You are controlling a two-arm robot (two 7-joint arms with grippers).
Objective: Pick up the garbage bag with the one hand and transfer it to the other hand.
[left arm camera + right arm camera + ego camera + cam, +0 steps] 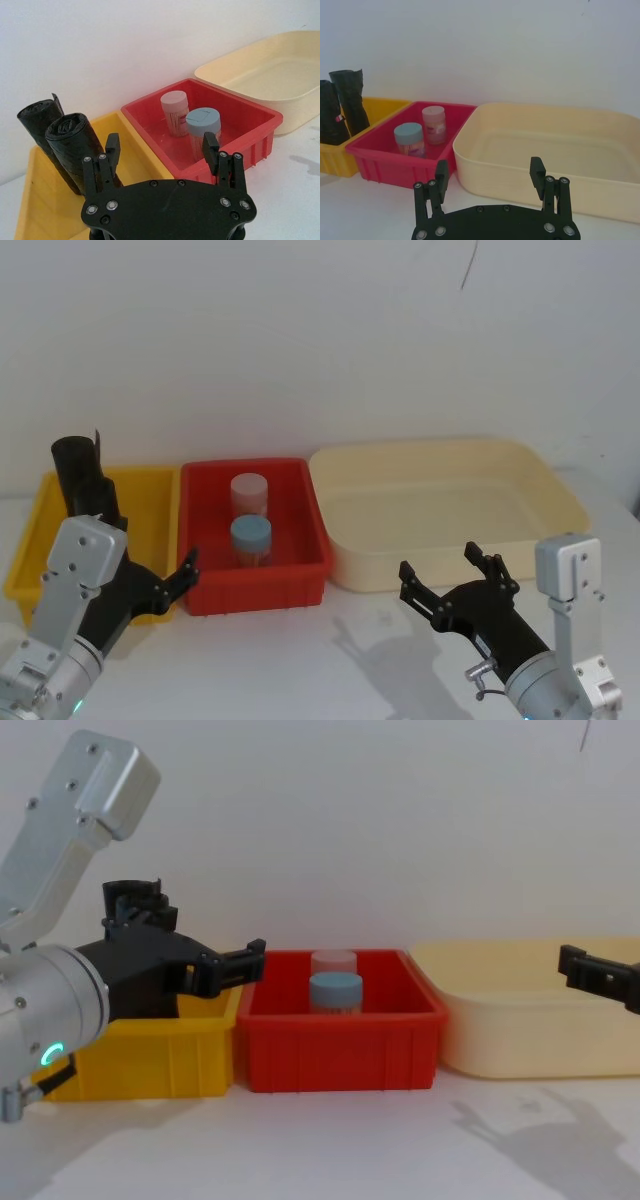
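Note:
Two black garbage bag rolls stand upright in the yellow bin (150,502). The nearer garbage bag (75,145) is just beyond my left fingers, the other roll (36,120) behind it. A small red mark shows on one roll (331,117). The rolls (80,475) rise above the bin's far left corner. My left gripper (161,150), on the green-lit arm, hangs open in front of the yellow bin (150,1055), holding nothing; it also shows at the bin's right side (165,580) (200,945). My right gripper (440,562) (489,172) is open and empty before the cream tub.
A red bin (300,575) in the middle holds a pink-lidded jar (249,492) and a blue-lidded jar (251,537). A wide cream tub (450,462) stands at the right. White tabletop lies in front of the bins, and a white wall behind them.

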